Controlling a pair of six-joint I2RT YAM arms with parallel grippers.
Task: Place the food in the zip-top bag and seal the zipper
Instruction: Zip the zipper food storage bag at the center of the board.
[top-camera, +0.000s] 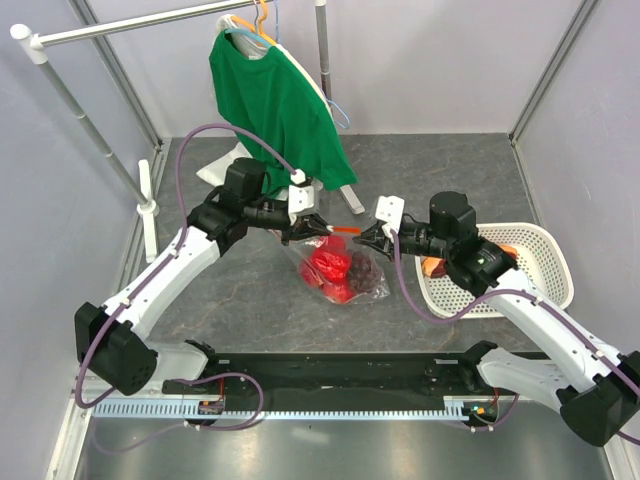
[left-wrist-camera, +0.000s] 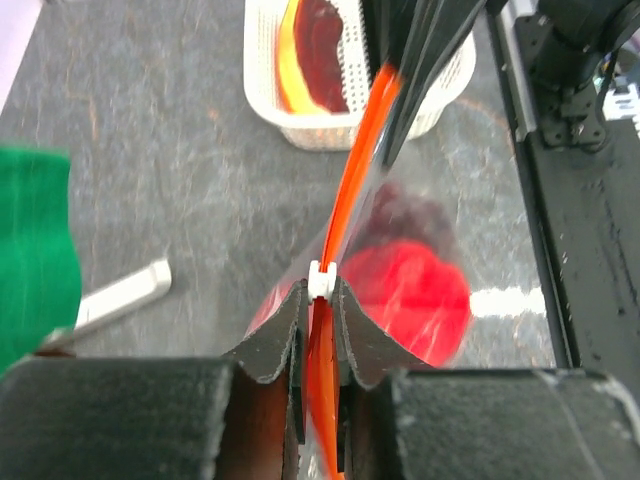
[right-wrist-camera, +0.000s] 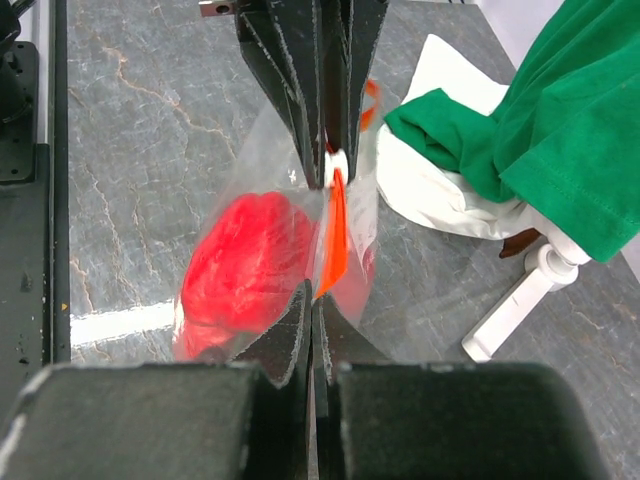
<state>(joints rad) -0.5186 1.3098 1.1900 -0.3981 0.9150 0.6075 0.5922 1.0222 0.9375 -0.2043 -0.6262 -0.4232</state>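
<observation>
left gripper (left-wrist-camera: 318, 300): my fingers are pressed together on the zipper (left-wrist-camera: 360, 170), with its white slider (left-wrist-camera: 320, 277) right at their tips.
right gripper (right-wrist-camera: 312, 310): pinched flat on the same orange-red strip, facing the left one and near it.
zipper: drawn in a line between both grippers, above the table (top-camera: 240, 300).
zip-top bag (top-camera: 345, 290): hangs beneath the strip, mid-table; I cannot tell if its bottom rests on the surface.
food (top-camera: 330, 262): red pieces and a dark cluster, inside the bag.
white basket (top-camera: 545, 240): beside my right arm, something orange in it.
green shirt (top-camera: 280, 110): on a hanger behind the bag.
</observation>
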